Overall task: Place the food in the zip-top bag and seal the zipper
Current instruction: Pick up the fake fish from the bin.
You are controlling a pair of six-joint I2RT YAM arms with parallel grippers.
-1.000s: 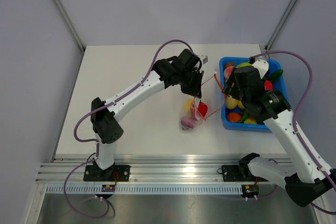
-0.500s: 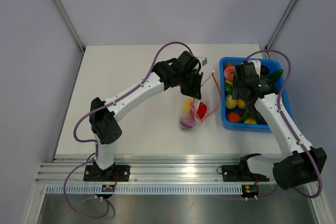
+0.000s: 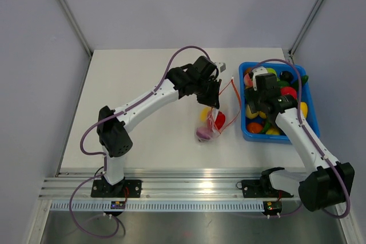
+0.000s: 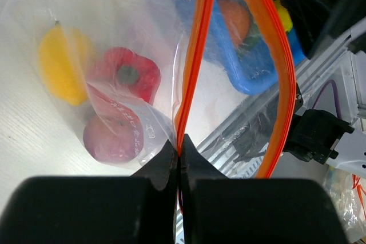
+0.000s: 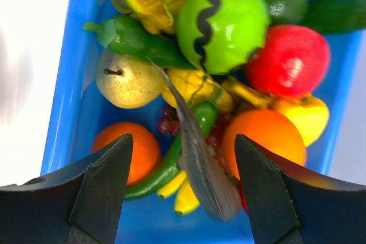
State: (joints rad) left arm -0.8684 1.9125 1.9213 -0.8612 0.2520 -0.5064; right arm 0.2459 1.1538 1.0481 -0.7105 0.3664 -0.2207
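At the middle of the table (image 3: 143, 84), we see the left gripper (image 4: 179, 151) with its fingers pressed tight together on the zipper (image 4: 194, 55). They pinch one side of the orange-red strip just where it meets the clear film. The zip-top bag (image 4: 108, 21) hangs from that pinch with its mouth gaping, the other side of the strip bowing away to the right. Low in the bag lie a yellow fruit (image 4: 60, 64), a red pepper (image 4: 127, 75) and a purple fruit (image 4: 111, 138), packed close together.

To the right, near the bag's open mouth but apart from it, stands the blue bin (image 5: 63, 84). The right gripper (image 5: 182, 141) hangs over it with its fingers spread wide and nothing held between them. Below them we make out a pear (image 5: 128, 81), a green chilli (image 5: 134, 41), a round green fruit with a black zigzag (image 5: 220, 24), a red fruit (image 5: 289, 61) and two oranges (image 5: 266, 135), heaped against one another. A thin grey strip (image 5: 197, 158) crosses the gap between the fingers; we cannot tell what it is.
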